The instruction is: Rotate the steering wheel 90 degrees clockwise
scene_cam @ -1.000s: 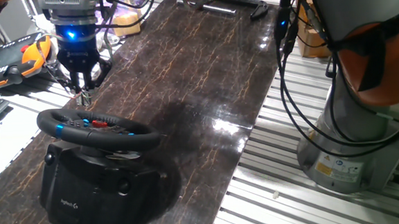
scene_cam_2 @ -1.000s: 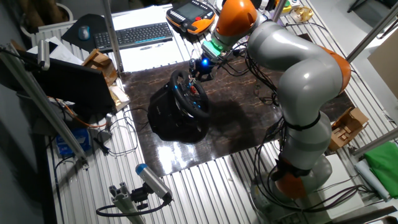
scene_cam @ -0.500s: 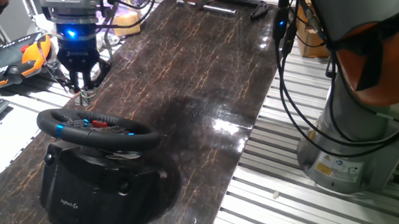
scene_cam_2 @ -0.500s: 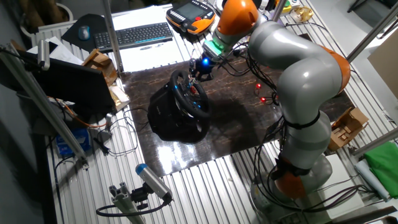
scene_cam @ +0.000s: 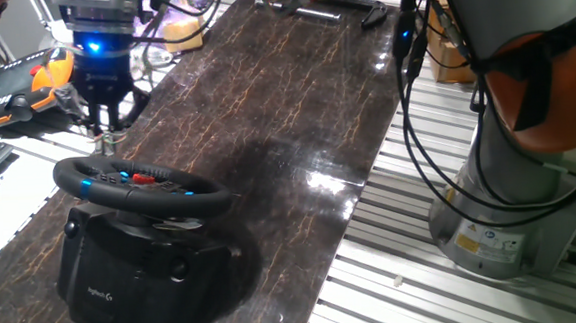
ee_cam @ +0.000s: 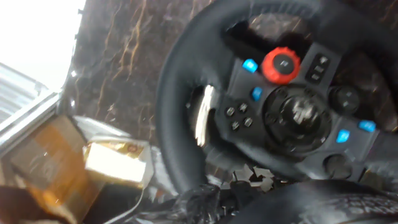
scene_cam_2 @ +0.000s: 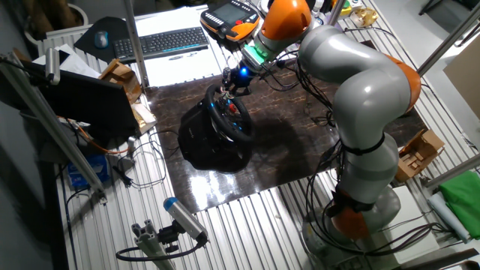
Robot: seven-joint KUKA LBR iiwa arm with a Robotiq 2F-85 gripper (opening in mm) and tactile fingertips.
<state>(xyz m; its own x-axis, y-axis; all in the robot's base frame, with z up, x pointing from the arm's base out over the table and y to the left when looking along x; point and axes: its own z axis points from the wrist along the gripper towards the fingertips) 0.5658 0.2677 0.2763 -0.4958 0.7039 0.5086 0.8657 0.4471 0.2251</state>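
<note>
The steering wheel [scene_cam: 134, 183] sits on its bulky black base [scene_cam: 140, 276] near one end of the dark marble-patterned tabletop [scene_cam: 264, 93], close to the long edge that faces the keyboard [scene_cam_2: 161, 41]. In one fixed view I see the rim lying nearly flat, with a blue rim mark [scene_cam: 86, 185] at the side toward the gripper and red and blue hub buttons across the spokes.

The gripper [scene_cam: 103, 136] hangs just above the far arc of the rim, fingers pointing down. From these views I judge it apart from the rim, or at most just short of contact. The jaws stand close together with nothing between them, but I cannot tell whether they are fully closed.

Progress: I judge the task not yet begun. No grasp on the rim is visible and I see no sign of rotation. The contact or grasp on the rim and the full quarter turn clockwise remain.

View differences:
- The hand view alone shows the hub face: the red round button [ee_cam: 280, 65], small blue buttons and the centre cap, plus the left arc of the rim. Blurred dark fingertips are visible there at the bottom edge.
- The other fixed view alone shows the whole arm [scene_cam_2: 360, 97] reaching over the tabletop, with the orange-and-black handheld controller [scene_cam_2: 232, 15] beyond the tabletop's far edge.
- One fixed view alone gives the height of the gripper over the rim.
</note>
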